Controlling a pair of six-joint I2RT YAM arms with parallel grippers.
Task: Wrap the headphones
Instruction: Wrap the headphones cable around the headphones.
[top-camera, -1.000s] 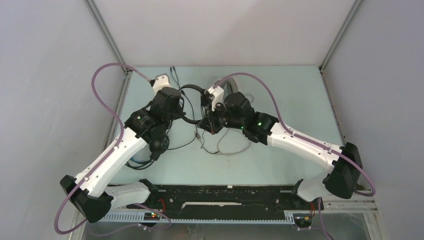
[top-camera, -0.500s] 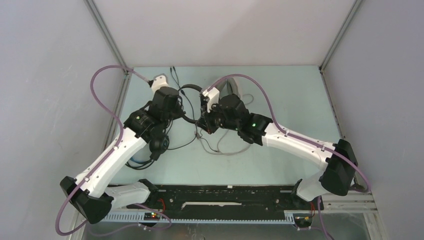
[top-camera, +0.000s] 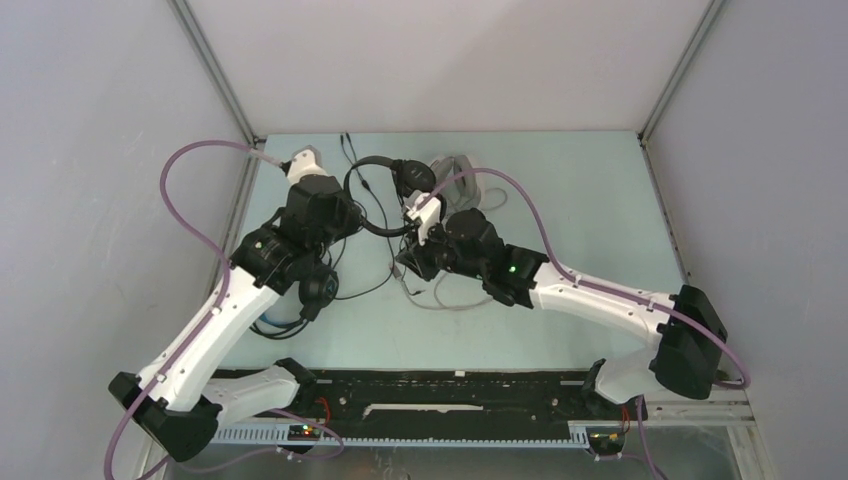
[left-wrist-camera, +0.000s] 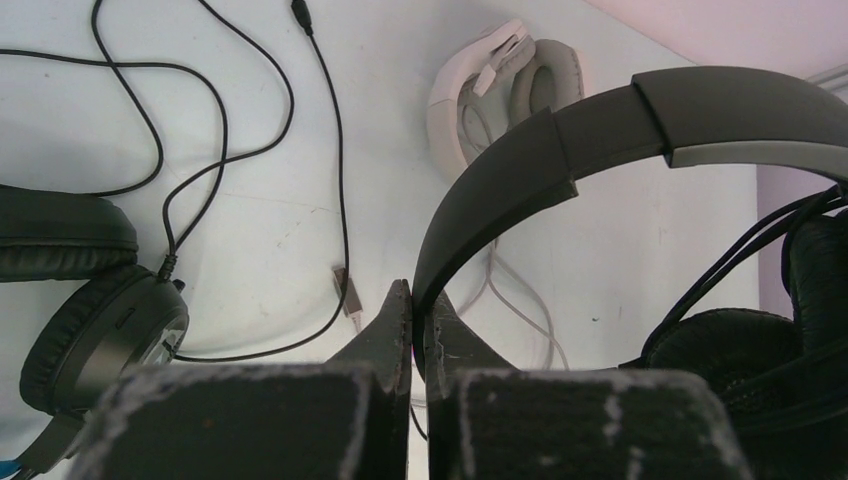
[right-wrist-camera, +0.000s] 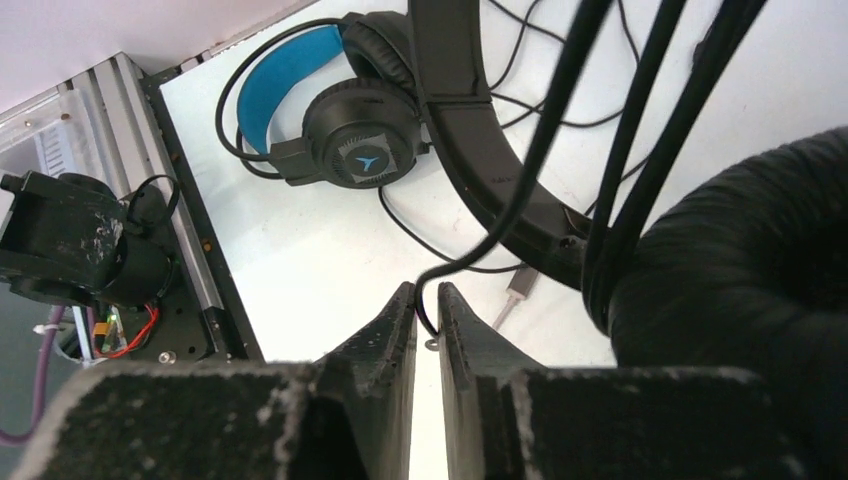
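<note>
My left gripper (left-wrist-camera: 420, 295) is shut on the headband (left-wrist-camera: 560, 150) of the all-black headphones (top-camera: 375, 228), holding them up off the table. My right gripper (right-wrist-camera: 427, 295) sits just below them in the top view, jaws slightly apart. The thin black cable (right-wrist-camera: 556, 110) hangs loosely in that gap. A large black ear cup (right-wrist-camera: 740, 270) fills the right of the right wrist view, with several cable strands running past it. The blue-banded headphones (right-wrist-camera: 360, 150) lie at the left by my left arm (top-camera: 318, 290). The white-grey headphones (top-camera: 455, 170) lie at the back.
A loose grey cable (top-camera: 460, 300) loops on the table in front of my right gripper. Its plug (right-wrist-camera: 518, 285) lies under the held headband. Black cables (left-wrist-camera: 200, 130) trail at the back left. A black rail (top-camera: 450, 390) runs along the near edge, and enclosure walls stand on three sides.
My right gripper has moved down and its jaws have parted a little around the cable. My left arm has shifted the black headphones slightly left, uncovering an ear cup.
</note>
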